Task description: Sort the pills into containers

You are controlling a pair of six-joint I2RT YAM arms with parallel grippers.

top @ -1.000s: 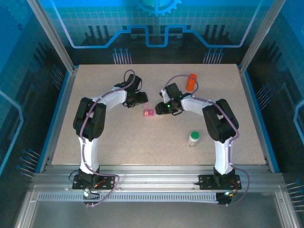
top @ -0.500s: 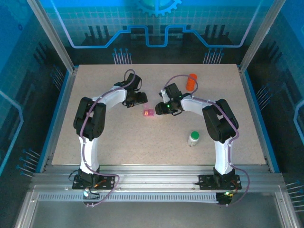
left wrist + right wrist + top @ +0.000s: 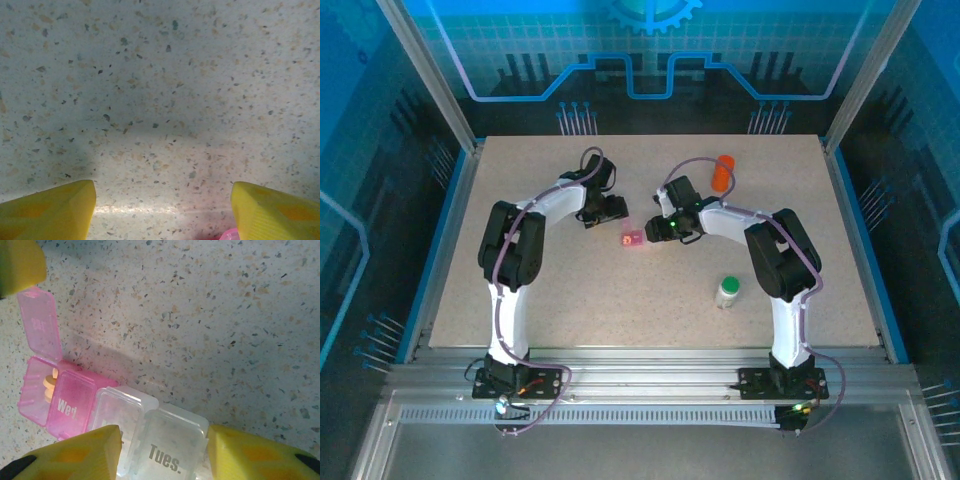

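The containers (image 3: pixel 120 415) are a small pill box on the table, also seen from above (image 3: pixel 631 240). Its pink end compartment has its lid (image 3: pixel 40 325) flipped open, with pale orange pills inside. Beside it are a shut pink "Wed" lid and clear compartments, one marked "Tues." My right gripper (image 3: pixel 165 450) (image 3: pixel 655 230) has its yellow fingers (image 3: pixel 75 455) against both sides of the clear compartments. My left gripper (image 3: pixel 162 200) (image 3: pixel 612 209) is open over bare table just left of the box, with a pink edge (image 3: pixel 227 235) by its right finger.
An orange bottle (image 3: pixel 722 172) stands at the back right of the table. A white bottle with a green cap (image 3: pixel 728 291) stands in front of the right arm. A yellow finger of the left gripper (image 3: pixel 17 265) sits next to the open pink lid.
The left arm has shifted slightly, drawing its gripper a little back from the box. The right gripper and pill box have barely moved.
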